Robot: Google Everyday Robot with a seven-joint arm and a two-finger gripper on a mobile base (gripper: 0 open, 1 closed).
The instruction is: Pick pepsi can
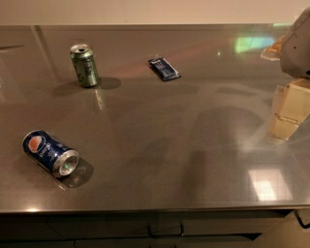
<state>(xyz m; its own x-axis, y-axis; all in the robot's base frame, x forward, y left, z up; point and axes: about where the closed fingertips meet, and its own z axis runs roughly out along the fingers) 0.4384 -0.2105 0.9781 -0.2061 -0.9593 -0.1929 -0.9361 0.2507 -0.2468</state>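
Blue pepsi can point(50, 153) lying, pincer point(288, 114) apparently rightmost

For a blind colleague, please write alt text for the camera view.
A small dark blue aluminium pepsi can lies on its side at the front left of a grey metal table; the robot's beige pincer is at the right edge.

Glossy grey countertop point(193, 145) — light glare point(264, 184) lower right; pale wall point(145, 9) behind.

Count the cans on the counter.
2: the pepsi can lies on its side front left; the green can stands upright back left. The end effector is at far right.
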